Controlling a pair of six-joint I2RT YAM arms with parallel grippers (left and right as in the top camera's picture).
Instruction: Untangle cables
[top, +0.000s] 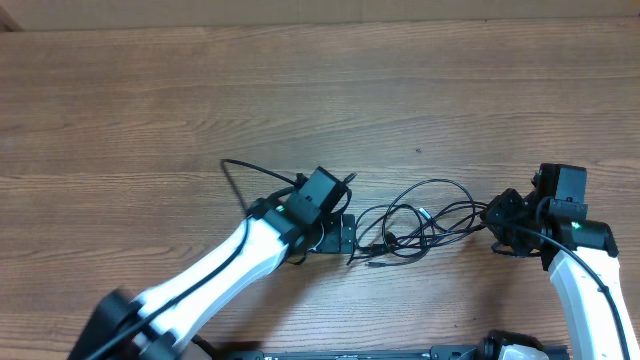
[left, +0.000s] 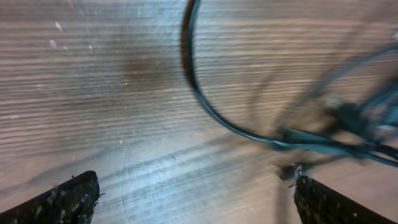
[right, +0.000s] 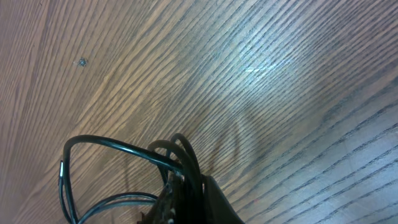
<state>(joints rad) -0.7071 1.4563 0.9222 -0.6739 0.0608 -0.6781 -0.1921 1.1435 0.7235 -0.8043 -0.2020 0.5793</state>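
Observation:
The cables (top: 420, 218) lie as a knot of thin black loops on the wooden table (top: 300, 90), between my two grippers. My left gripper (top: 347, 236) stands open just left of the knot, fingertips towards it. In the left wrist view its fingers (left: 65, 202) are spread wide with bare wood between them, and a cable (left: 211, 115) curves past ahead, with a blurred plug (left: 301, 137) to the right. My right gripper (top: 497, 222) holds the right end of the tangle. In the right wrist view the gripper (right: 194, 196) is shut on several cable strands (right: 112, 147) that loop out to the left.
A thicker black cord (top: 245, 178) arcs out from behind my left wrist. A small dark speck (top: 418, 151) marks the wood beyond the tangle. The white arms reach in from the near edge at the lower left and lower right.

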